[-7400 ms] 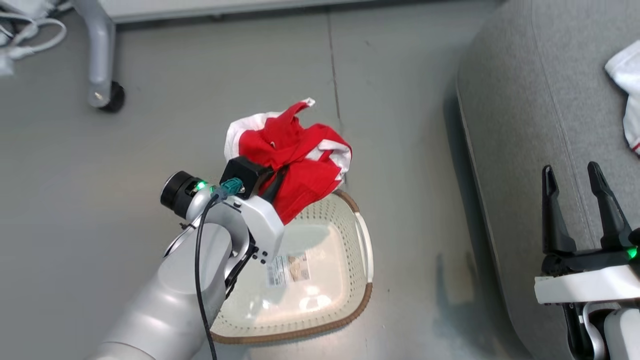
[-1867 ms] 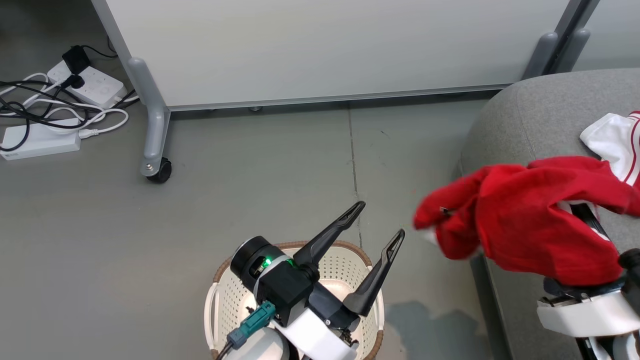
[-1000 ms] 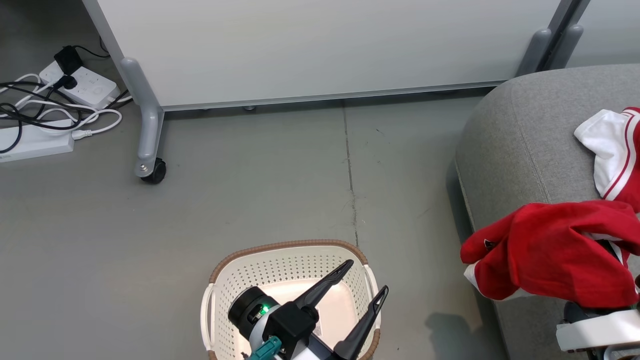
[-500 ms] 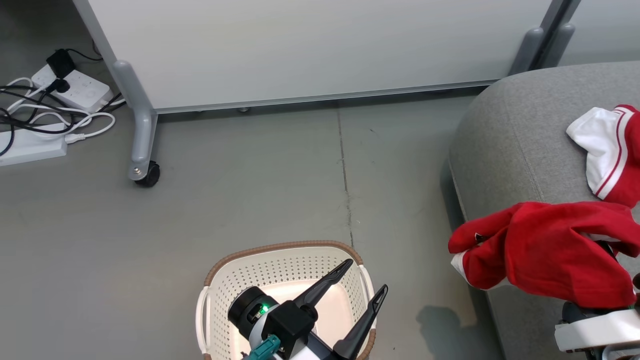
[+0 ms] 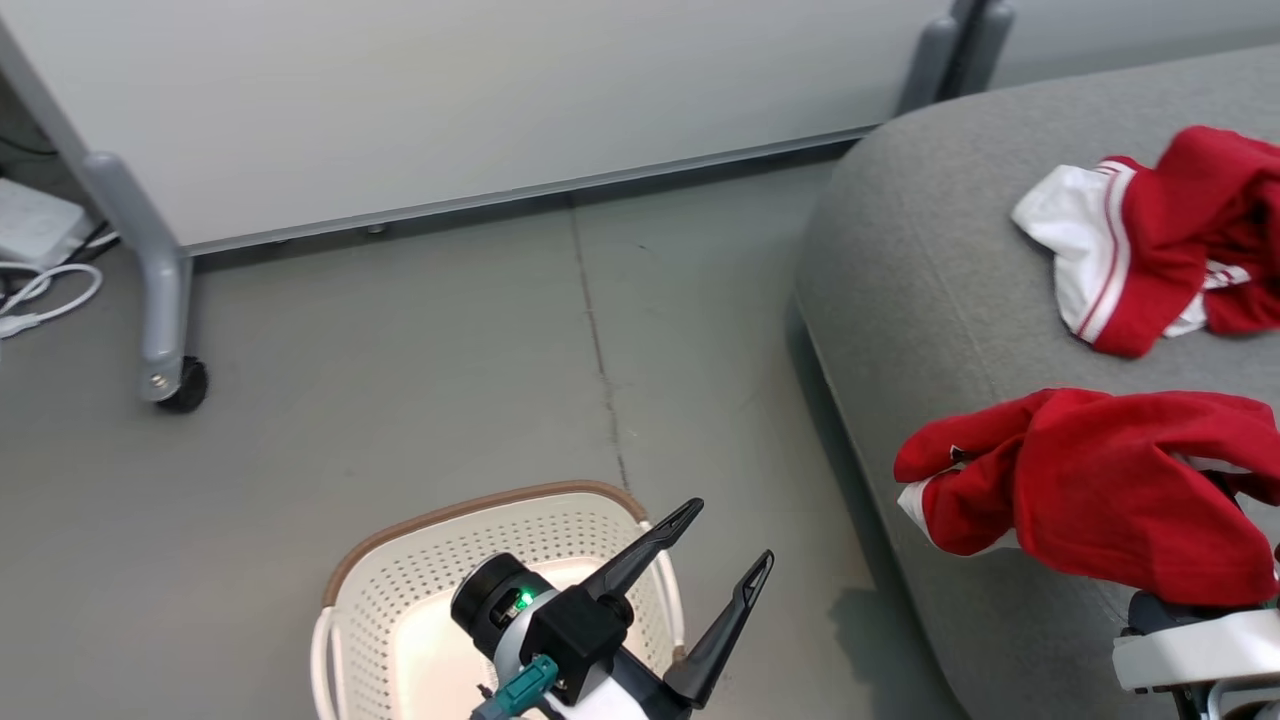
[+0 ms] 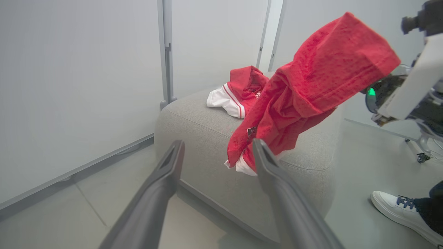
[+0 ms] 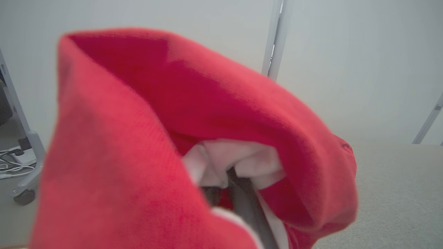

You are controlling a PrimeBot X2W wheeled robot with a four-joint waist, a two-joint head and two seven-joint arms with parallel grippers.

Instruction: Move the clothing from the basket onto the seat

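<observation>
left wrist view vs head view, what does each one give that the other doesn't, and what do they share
Left wrist view: a person's white lace-up shoe on the floor at the lower right.
Head view: the cream-white perforated plastic basket with its brown rim, on the floor, and the partition's black caster wheel.
Both: the open left claw, the big grey upholstered seat, the bright red fabric garment held up over its edge, and a second red-and-white garment lying on it.

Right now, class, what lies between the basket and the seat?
In the head view, a strip of bare grey floor separates the basket from the seat; the open left gripper juts over it from the basket side.
</observation>
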